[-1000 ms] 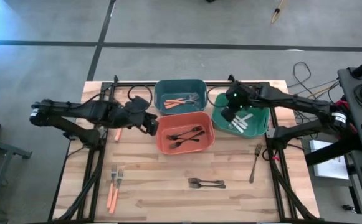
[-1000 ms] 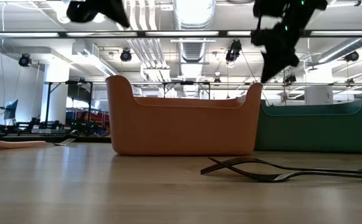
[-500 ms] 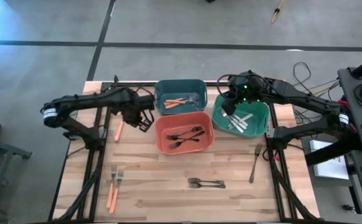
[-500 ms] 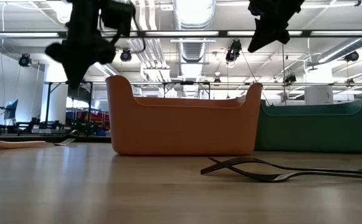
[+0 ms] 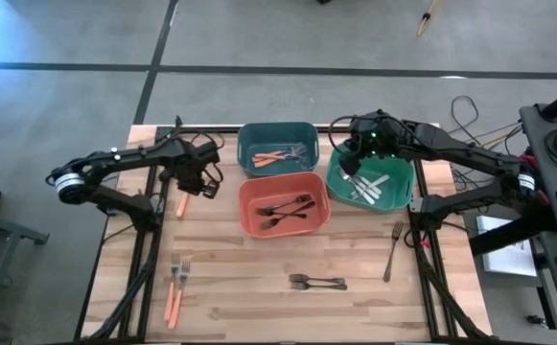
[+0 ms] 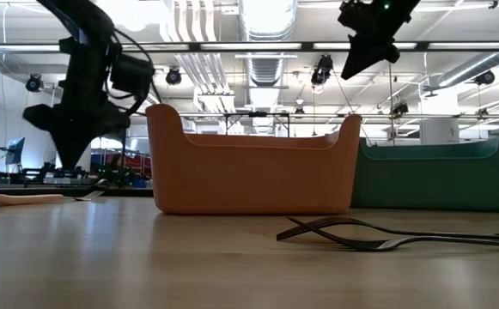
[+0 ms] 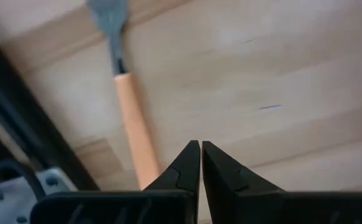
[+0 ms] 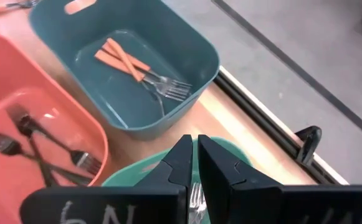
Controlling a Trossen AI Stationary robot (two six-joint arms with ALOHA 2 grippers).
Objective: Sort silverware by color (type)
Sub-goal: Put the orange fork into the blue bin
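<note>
High view: sorting partly done. Teal bin [image 5: 278, 149] holds three orange forks [image 5: 276, 155], red bin [image 5: 284, 204] several black forks [image 5: 286, 210], green bin [image 5: 372, 182] silver pieces [image 5: 372, 188]. Left on table [image 5: 259, 307]: orange fork [image 5: 181, 202] just under and beside left claw [image 5: 204, 189]; orange pair [image 5: 174, 287] well below that claw, near table's front edge; black pair [image 5: 316, 282] in front of red bin, well apart from both claws; black fork [image 5: 393, 251] in front of green bin, well off from right claw [image 5: 355, 165]. Left claw fingers pressed together, empty, tips hovering beside handle of nearest orange fork per left wrist view [image 7: 133, 134]. Right claw also closed, nothing between fingers, hanging over near rim of green bin with teal bin just beyond. Judged roughly half done: six pieces or so loose, only orange and black kinds represented. Next pick probably orange fork by left claw, bound for teal bin; would need opening first. Low view confirms black pair [image 6: 378, 233] flat on table before red bin [image 6: 253, 163].
</note>
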